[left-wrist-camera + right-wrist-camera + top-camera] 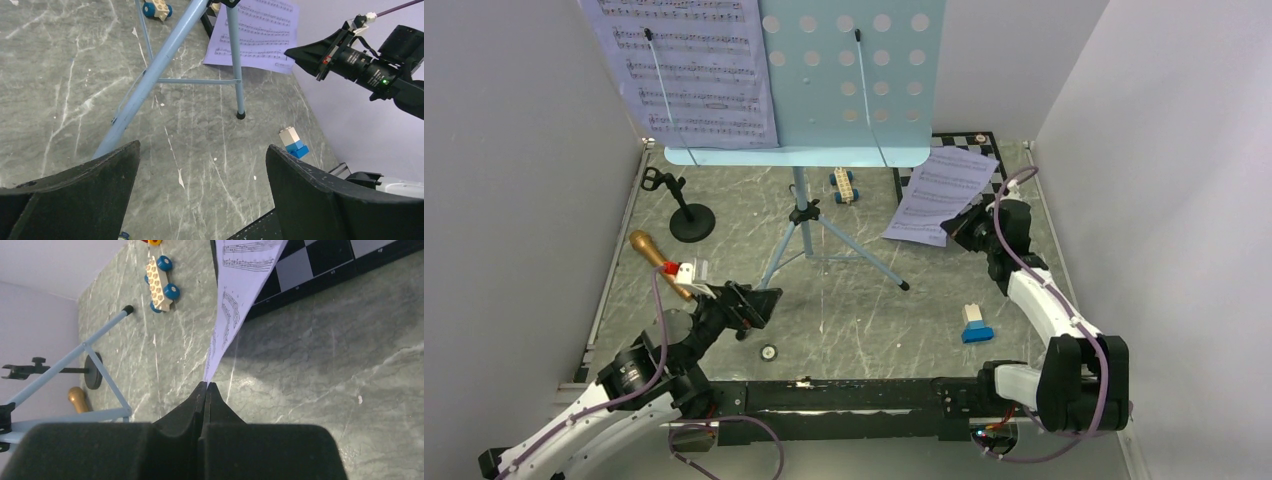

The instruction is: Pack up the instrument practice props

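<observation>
Grey marbled tabletop between pale walls, light-blue music stand at centre.

Level: bright, even and diffuse in all three views.
Shadows: soft dark patch on the table beside the sheet-music page; light source overhead.
Glare: faint pale sheen on the table.
Focus: top view sharp; left gripper fingers slightly soft at close range.
Distortion: wide-angle slant of the walls at the top view's edges.

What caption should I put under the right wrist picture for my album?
Right gripper pinches a music page, with the chessboard behind.
</observation>
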`<action>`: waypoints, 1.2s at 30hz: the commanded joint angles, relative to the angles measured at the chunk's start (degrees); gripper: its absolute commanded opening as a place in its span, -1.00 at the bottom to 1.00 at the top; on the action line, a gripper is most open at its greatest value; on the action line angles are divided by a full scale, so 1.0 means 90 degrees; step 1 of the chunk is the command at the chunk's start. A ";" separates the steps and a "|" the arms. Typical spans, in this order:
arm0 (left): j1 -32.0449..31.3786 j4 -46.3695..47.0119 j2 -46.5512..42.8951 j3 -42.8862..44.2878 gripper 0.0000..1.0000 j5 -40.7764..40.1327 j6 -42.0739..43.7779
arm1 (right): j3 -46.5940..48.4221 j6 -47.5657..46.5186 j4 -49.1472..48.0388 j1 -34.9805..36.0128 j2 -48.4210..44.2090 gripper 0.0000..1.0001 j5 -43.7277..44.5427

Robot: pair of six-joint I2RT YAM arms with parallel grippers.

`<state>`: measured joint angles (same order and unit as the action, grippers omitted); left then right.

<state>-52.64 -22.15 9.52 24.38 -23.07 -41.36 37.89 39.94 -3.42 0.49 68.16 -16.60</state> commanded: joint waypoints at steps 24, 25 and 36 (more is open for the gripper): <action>0.0000 -0.1058 -0.0385 0.0309 0.99 -0.0401 -0.0398 | 0.0275 0.0510 0.0947 -0.0697 -0.0556 0.45 0.0782; 0.0000 -0.1127 -0.0391 0.0404 0.99 -0.0492 -0.0399 | 0.0377 0.0442 0.1116 -0.0678 -0.0710 0.47 0.0814; -0.0002 -0.1166 -0.0583 0.1097 0.99 -0.1149 0.0169 | -0.0018 -0.1453 0.1649 0.2716 -0.3780 0.39 0.2702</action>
<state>-52.64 -33.65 5.58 30.35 -30.55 -44.01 40.32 36.36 10.02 12.40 42.85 -1.87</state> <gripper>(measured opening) 0.993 0.725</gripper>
